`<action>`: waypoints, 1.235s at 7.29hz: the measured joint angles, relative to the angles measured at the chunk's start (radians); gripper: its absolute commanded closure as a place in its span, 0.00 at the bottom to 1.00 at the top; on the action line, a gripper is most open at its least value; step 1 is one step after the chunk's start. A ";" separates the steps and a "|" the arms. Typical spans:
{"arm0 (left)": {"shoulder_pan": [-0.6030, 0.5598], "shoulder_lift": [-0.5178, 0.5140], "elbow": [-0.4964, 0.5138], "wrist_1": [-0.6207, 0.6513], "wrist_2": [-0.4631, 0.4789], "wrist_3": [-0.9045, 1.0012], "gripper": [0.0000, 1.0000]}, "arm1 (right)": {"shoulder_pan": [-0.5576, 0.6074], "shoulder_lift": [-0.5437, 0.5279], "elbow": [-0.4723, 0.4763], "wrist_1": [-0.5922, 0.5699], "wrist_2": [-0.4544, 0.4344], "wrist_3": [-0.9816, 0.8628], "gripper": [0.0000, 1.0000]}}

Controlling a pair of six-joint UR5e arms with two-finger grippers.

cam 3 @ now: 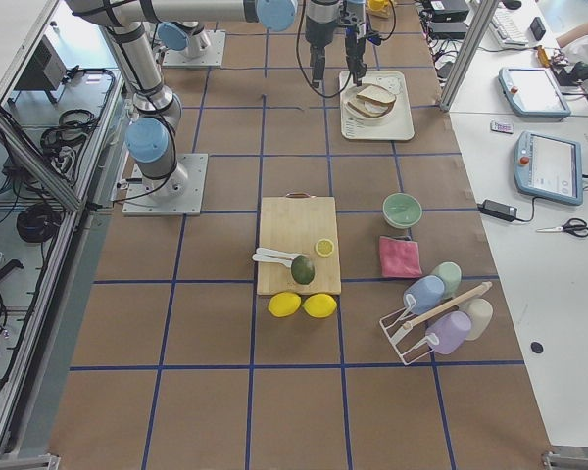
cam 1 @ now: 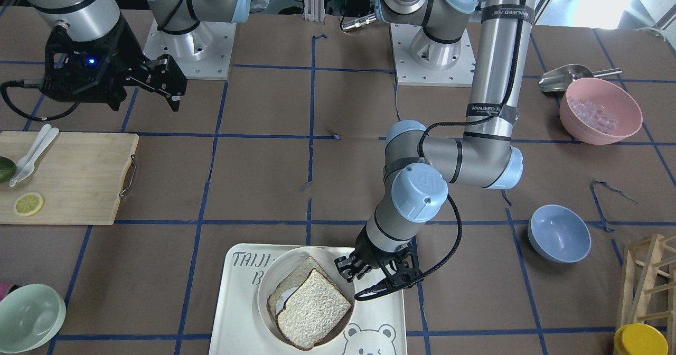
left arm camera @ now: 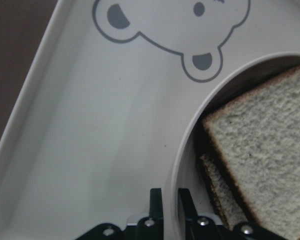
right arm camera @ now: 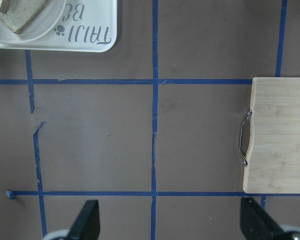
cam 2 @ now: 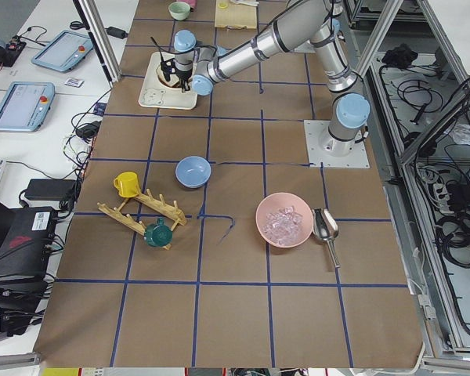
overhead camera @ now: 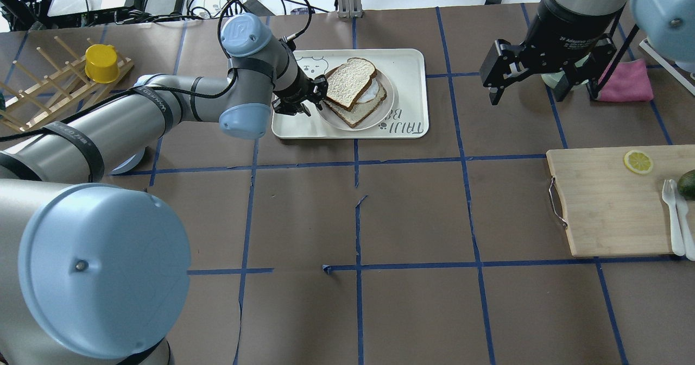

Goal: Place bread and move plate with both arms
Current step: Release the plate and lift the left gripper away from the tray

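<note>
Pale, brown-crusted bread (cam 1: 315,308) lies on top in the plate (cam 1: 262,291), hiding most of a darker slice (cam 1: 289,282) beneath it. Something white between the two is too covered to identify. The plate sits on a bear-printed tray (cam 1: 232,318) and masks part of its lettering. The left end effector (left arm camera: 170,196) is opening around the plate's rim, its fingers mostly cut off at the wrist view's edge. The right end effector (right arm camera: 171,222) hangs spread above the worktop (right arm camera: 95,140), well apart.

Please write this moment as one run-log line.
bread: in plate; plate: on bear tray; left fingers: opening around plate rim; right fingers: open, above table
</note>
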 measured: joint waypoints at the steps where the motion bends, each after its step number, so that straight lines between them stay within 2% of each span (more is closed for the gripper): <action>1: 0.016 0.020 -0.002 -0.006 0.000 0.013 0.00 | 0.001 -0.004 0.000 -0.001 0.008 0.002 0.00; 2: 0.024 0.051 -0.003 -0.029 0.001 0.018 0.00 | 0.001 -0.003 -0.002 -0.003 0.019 0.007 0.00; 4: 0.028 0.139 0.013 -0.159 0.003 0.021 0.00 | 0.000 -0.006 -0.005 -0.003 0.030 0.009 0.00; 7: 0.015 0.278 0.079 -0.483 0.041 0.023 0.00 | 0.000 -0.017 -0.001 -0.009 0.027 0.001 0.00; 9: 0.005 0.398 0.085 -0.673 0.049 0.109 0.00 | 0.001 -0.022 0.000 -0.010 0.026 -0.004 0.00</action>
